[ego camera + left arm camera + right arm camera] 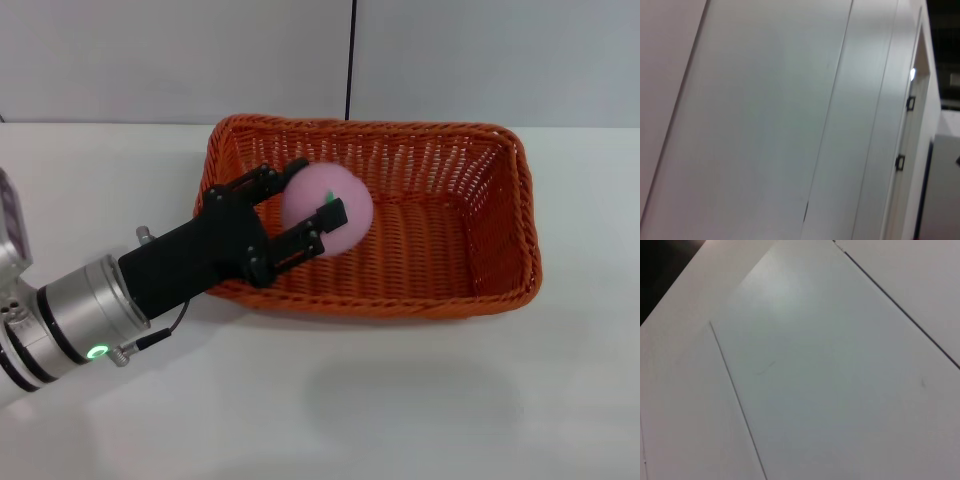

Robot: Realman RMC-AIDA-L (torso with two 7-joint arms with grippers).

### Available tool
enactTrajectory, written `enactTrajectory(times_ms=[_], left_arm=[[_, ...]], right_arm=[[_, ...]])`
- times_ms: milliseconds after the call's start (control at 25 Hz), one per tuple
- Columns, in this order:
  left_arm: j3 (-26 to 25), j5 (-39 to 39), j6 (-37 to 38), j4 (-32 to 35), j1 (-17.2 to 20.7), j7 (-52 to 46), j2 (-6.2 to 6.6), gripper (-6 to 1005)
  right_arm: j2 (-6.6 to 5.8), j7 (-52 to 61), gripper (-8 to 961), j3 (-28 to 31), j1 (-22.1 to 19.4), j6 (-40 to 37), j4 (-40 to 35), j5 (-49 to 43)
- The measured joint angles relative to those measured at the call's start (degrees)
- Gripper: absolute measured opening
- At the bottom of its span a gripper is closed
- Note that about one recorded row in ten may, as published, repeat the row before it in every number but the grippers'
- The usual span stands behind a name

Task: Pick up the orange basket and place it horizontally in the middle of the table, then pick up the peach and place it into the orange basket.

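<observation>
Peach [322, 205]: a pale-pink ball held over the left part of the orange basket [440, 255], above the woven floor and seemingly not resting on it.
Left hand [308, 205]: fingers opening round the peach, one at its upper side, one at its lower, reaching in over the basket's near-left rim.
Basket: lies lengthwise across the middle of the table [400, 400], upright, mouth open.
Handling, peach: probably light and smooth (a toy, by its look), so it may roll once let go; gripping across its widest part looks safest.
Handling, basket: probably stiff wicker and light; the braided rim is the natural hold.
Hidden: the peach's underside and the contact of the far finger; whether it touches the floor cannot be told.
Right hand: not in view; both wrist views show only pale panels.
</observation>
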Motion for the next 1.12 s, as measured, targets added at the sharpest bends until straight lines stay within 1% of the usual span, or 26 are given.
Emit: enactTrajectory(times_ms=[200,360,440,480,560,600,640,680,720,760,840,960,1120], left_arm=[[-0.7,-0.3,2.2,-0.6,-0.3,0.0,0.05,729],[-0.8,-0.5,4.0,-1.2,0.0,0.0,0.25,774],[-0.8,-0.5,4.0,-1.2,0.0,0.0,0.25,797],[-0.8,-0.5,4.0,-1.2,0.0,0.0,0.25,809],[-0.9,-0.9,4.0,-2.0,0.7,0.1,0.33,831],[-2.4,-5.4,3.8,-5.3,5.2,0.2,0.5,843],[-3.8,-8.1,3.8,-6.5,7.6,0.5,0.52,854],[-6.0,-11.1,3.8,-7.2,10.3,1.6,0.53,852],[-7.5,-12.7,3.7,-7.4,11.8,2.8,0.52,851],[-8.6,-14.0,3.7,-7.3,12.9,4.0,0.52,849],[-12.4,-17.8,3.6,-6.8,15.8,8.7,0.44,849],[-14.9,-20.0,3.1,-6.3,17.7,10.9,0.44,849],[-18.7,-22.4,1.7,-5.2,20.5,11.4,0.45,849]], right_arm=[[-0.13,0.0,627,0.5,-0.1,1.6,0.2,-0.1],[-0.09,-1.4,627,0.3,-0.1,2.8,0.9,-0.2],[-0.06,-6.8,627,0.6,0.2,3.0,4.2,-0.2],[-0.06,-6.8,627,0.6,0.2,3.0,4.2,-0.2],[0.0,-12.1,627,1.6,0.9,3.1,7.2,0.1],[0.1,-17.7,627,3.3,1.7,3.3,10.3,0.1],[0.1,-17.7,627,3.3,1.7,3.3,10.3,0.1],[0.14,-20.1,627,4.4,2.2,3.5,11.8,0.2],[0.19,-22.8,627,5.7,2.8,4.0,13.8,0.2],[0.2,-25.0,627,6.8,3.4,4.5,15.6,0.2],[0.24,-28.3,627,8.3,4.4,5.6,18.3,0.3],[0.34,-31.1,627,10.6,5.7,8.5,20.8,0.4],[0.45,-32.5,627,13.1,7.3,12.3,21.6,0.4]])
